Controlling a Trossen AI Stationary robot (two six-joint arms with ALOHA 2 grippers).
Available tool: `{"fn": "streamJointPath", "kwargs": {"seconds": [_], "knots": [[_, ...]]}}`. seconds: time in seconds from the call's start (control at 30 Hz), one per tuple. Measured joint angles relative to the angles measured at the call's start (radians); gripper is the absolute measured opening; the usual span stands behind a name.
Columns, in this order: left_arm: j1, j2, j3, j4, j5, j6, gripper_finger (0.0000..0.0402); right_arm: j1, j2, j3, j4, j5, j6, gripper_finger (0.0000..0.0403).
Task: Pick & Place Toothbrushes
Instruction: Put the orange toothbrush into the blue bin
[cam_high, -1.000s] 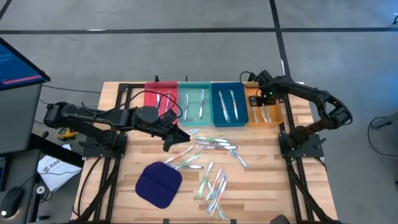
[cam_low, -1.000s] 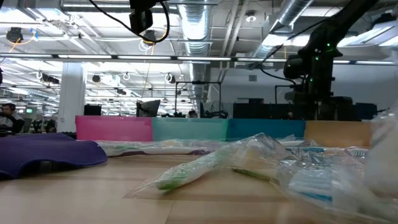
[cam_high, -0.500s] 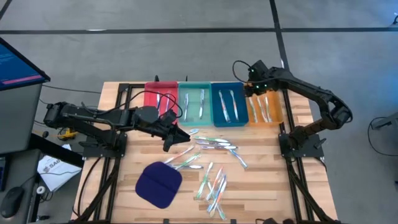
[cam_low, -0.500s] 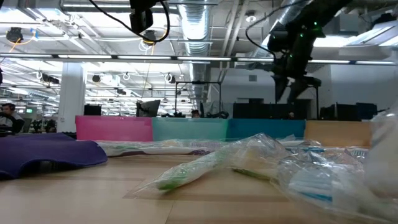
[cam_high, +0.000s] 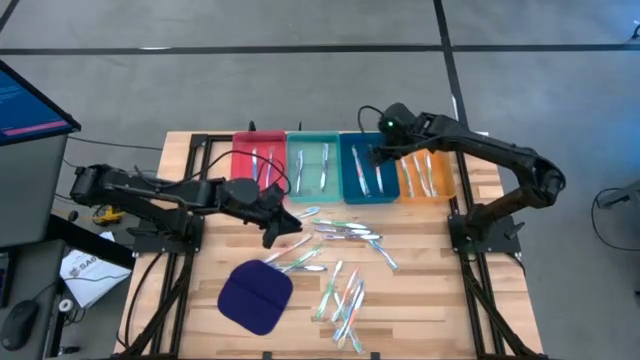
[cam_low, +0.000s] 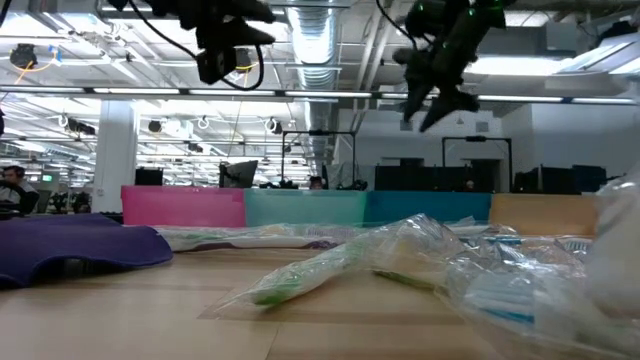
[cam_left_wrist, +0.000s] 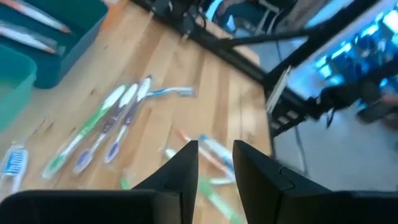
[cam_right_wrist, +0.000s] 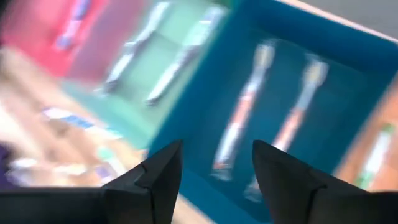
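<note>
Many loose toothbrushes (cam_high: 345, 232) lie flat on the wooden table (cam_high: 420, 290), with another cluster (cam_high: 342, 297) nearer the front edge. More toothbrushes lie in the red (cam_high: 258, 165), teal (cam_high: 312, 165), blue (cam_high: 366, 172) and orange (cam_high: 428, 176) trays at the far edge. My left gripper (cam_high: 292, 224) hovers over the table's left-centre; in its wrist view its fingers (cam_left_wrist: 216, 146) stand narrowly open with nothing between them. My right gripper (cam_high: 378, 154) hangs high over the blue tray (cam_right_wrist: 348, 81), open (cam_right_wrist: 217, 146) and holding nothing.
A dark blue rounded pad (cam_high: 255, 296) lies at the front left. The four trays stand side by side along the far edge. In the low view crinkled clear wrappers (cam_low: 430, 260) lie close in front. Bare wood shows at the table's right side.
My right gripper has swung from over the orange tray toward the table's left, rising, and now hangs over the blue tray. My left gripper has sunk a little toward the table.
</note>
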Motion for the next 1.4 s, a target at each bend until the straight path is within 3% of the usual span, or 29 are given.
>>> {"fn": "streamJointPath", "kwargs": {"seconds": [0.13,0.6,0.87,1.0,1.17,1.4], "knots": [[-0.026,0.000,-0.024,-0.003,0.003,0.072,0.0094,0.095,0.000,0.042,0.015,-0.004,0.000,0.0184],[-0.042,0.001,-0.137,-0.047,-0.021,0.009,0.0094,0.386,0.000,0.078,0.041,-0.004,0.011,0.0178],[-0.163,0.004,-0.132,-0.138,-0.163,0.073,0.0094,0.490,0.000,0.078,0.054,-0.003,0.071,0.0170],[-0.225,0.051,-0.086,-0.240,-0.280,0.075,0.0094,0.537,0.000,0.078,0.048,-0.002,0.070,0.0168],[-0.263,0.197,0.008,-0.373,-0.400,0.090,0.0094,0.600,0.000,0.077,0.048,0.000,0.040,0.0166],[-0.262,0.384,0.086,-0.384,-0.413,-0.013,0.0094,0.721,0.000,0.077,0.017,0.005,0.017,0.0162]]}}
